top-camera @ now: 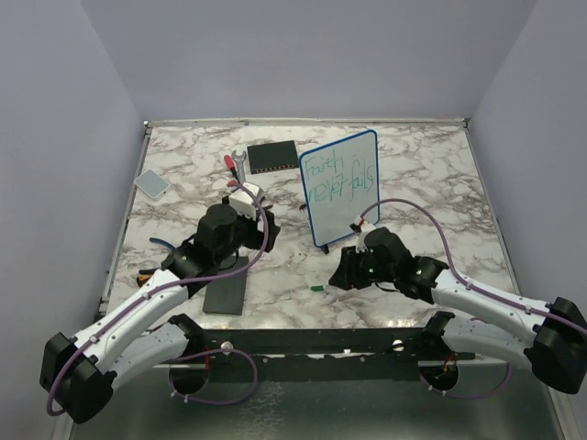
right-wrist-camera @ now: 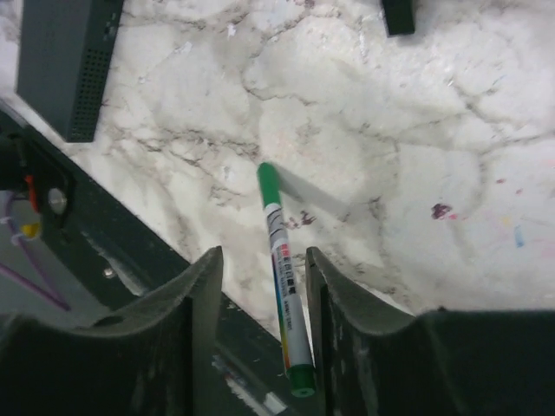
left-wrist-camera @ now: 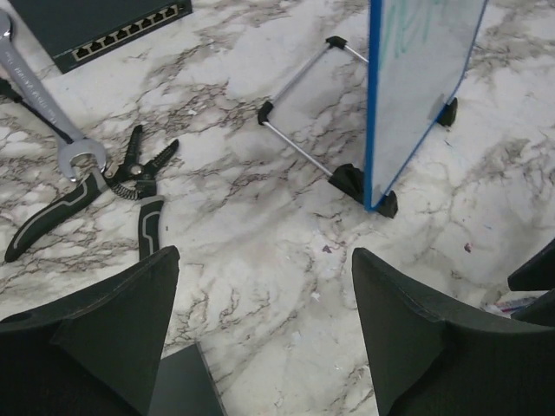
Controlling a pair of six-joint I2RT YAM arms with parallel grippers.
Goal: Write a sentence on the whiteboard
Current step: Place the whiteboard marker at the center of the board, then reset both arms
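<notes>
The whiteboard [top-camera: 339,188] stands upright with its blue frame at the middle back of the table. The sentence [top-camera: 341,179] is in green marker on two lines across its face. The board's lower corner and black feet show in the left wrist view [left-wrist-camera: 416,78]. My right gripper [top-camera: 344,270] is low near the table's front edge, in front of the board. In its wrist view the right gripper [right-wrist-camera: 263,256] is open. A green marker [right-wrist-camera: 282,269] lies between the fingers, leaning on the right one, with a gap to the left one. My left gripper [left-wrist-camera: 264,256] is open and empty above bare marble.
A black network switch [top-camera: 273,157] lies behind the board's left side. A wrench [left-wrist-camera: 35,95] and black pliers [left-wrist-camera: 104,186] lie left of the board. A grey pad [top-camera: 151,182] is at far left. A flat black slab [top-camera: 227,295] lies under the left arm.
</notes>
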